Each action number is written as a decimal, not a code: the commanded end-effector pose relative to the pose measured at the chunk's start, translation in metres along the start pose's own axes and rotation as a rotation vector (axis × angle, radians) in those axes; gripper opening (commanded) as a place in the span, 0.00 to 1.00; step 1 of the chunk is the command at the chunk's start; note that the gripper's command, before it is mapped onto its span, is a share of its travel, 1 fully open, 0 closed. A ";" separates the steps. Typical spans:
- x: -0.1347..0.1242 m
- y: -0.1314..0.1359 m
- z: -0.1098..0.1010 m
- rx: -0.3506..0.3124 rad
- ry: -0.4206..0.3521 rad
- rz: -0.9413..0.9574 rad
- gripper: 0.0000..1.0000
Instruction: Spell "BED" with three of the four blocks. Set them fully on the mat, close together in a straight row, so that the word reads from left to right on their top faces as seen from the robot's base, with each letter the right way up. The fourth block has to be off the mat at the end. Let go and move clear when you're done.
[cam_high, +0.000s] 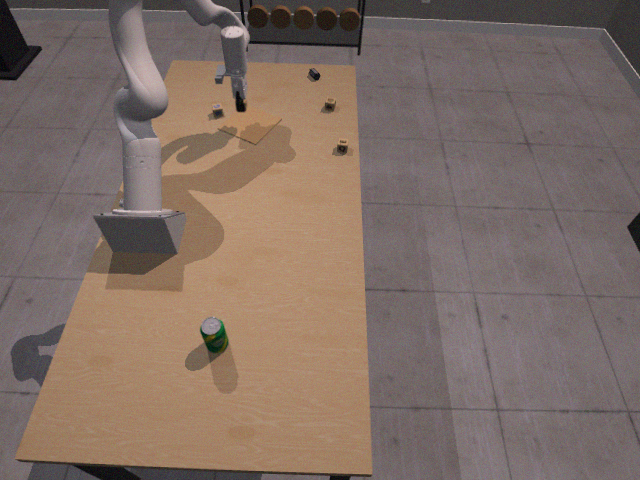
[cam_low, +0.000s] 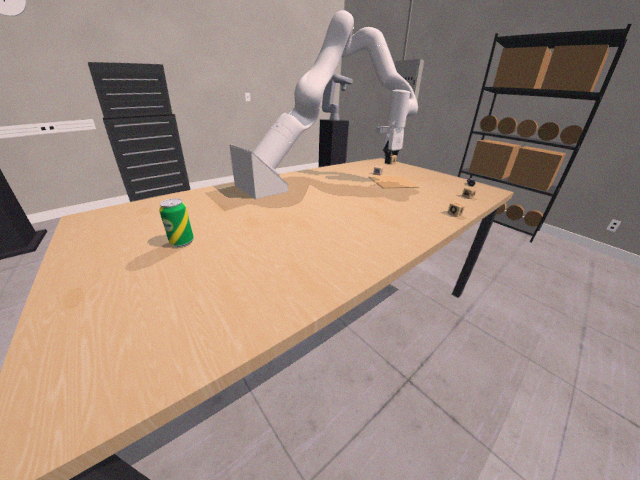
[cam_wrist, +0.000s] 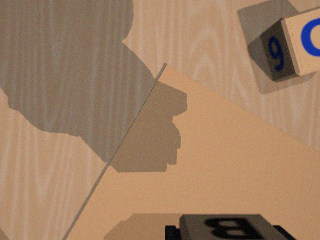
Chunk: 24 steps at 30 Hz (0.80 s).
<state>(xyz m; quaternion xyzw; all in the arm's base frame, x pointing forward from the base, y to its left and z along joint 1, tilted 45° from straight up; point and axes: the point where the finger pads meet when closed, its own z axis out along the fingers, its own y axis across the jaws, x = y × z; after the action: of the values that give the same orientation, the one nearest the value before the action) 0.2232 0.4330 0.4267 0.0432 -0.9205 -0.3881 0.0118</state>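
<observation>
At the bottom of the top view, a green can (cam_high: 214, 335) (cam_low: 177, 223) stands on the bench (cam_high: 279, 268) (cam_low: 289, 248) (cam_wrist: 30, 190), well apart from the work. Beyond it, by the right edge, is a block with dark markings (cam_high: 342, 146) (cam_low: 455, 209); its top letter is too small to read. Left of that lies the thin mat (cam_high: 253, 124) (cam_low: 392, 181) (cam_wrist: 240, 185), bearing no block. The jaws (cam_high: 240, 105) (cam_low: 391, 157) are clenched on the B block (cam_low: 393, 159) (cam_wrist: 227, 226), held above the mat, upper left of centre. Just beside the mat sits a blue-lettered block (cam_high: 217, 110) (cam_low: 377, 170) (cam_wrist: 300, 45); another block (cam_high: 329, 104) (cam_low: 468, 192) is upper right. The B block looks light, rigid, hardly fragile; opposite side faces give the best hold, though uneven pressure could twist it.
</observation>
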 end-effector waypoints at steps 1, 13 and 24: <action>0.000 0.001 0.001 0.012 -0.002 0.127 0.41; 0.000 0.000 0.007 0.011 -0.004 0.484 0.41; 0.000 0.000 0.011 0.010 -0.006 0.793 0.41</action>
<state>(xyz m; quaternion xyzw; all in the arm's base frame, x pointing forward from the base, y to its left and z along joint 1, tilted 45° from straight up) 0.2228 0.4400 0.4190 -0.2692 -0.8810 -0.3622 0.1418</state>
